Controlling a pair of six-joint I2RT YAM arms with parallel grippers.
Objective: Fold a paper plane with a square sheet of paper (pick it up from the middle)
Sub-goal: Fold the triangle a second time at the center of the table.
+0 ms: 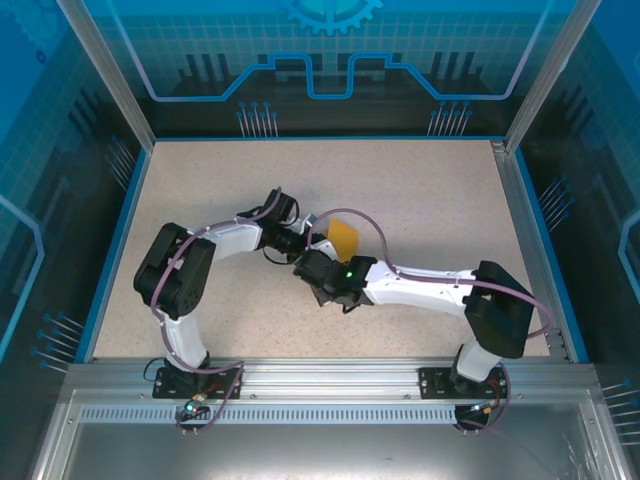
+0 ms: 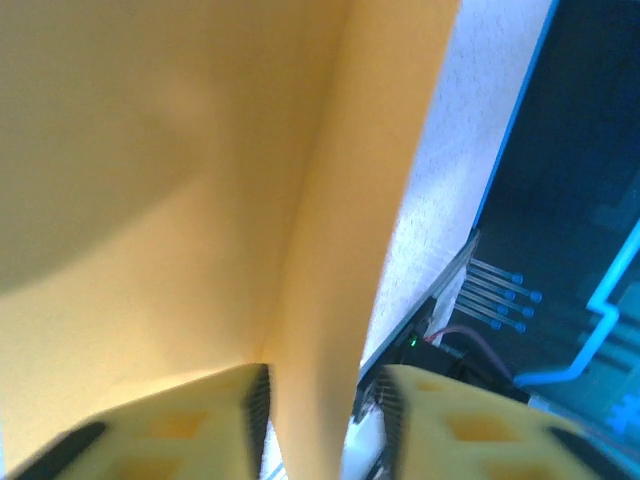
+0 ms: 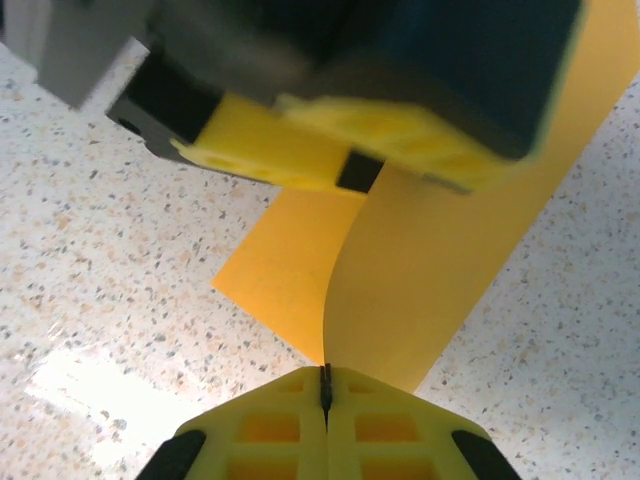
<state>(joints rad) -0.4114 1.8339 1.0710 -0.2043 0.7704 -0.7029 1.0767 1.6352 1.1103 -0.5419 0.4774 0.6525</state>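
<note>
Two arms meet at the middle of the surface point(image 1: 420, 190), where the square sheet of paper point(image 1: 343, 238) curves up between them. The right gripper point(image 3: 325, 385) is clenched on one edge of the sheet. The left gripper point(image 2: 322, 400) is parted, with the paper running loosely between its fingers.

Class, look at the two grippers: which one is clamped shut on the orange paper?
The right gripper: it is pinched tight on the orange sheet. On the left gripper the jaws stand apart, with the sheet passing between them.
</note>
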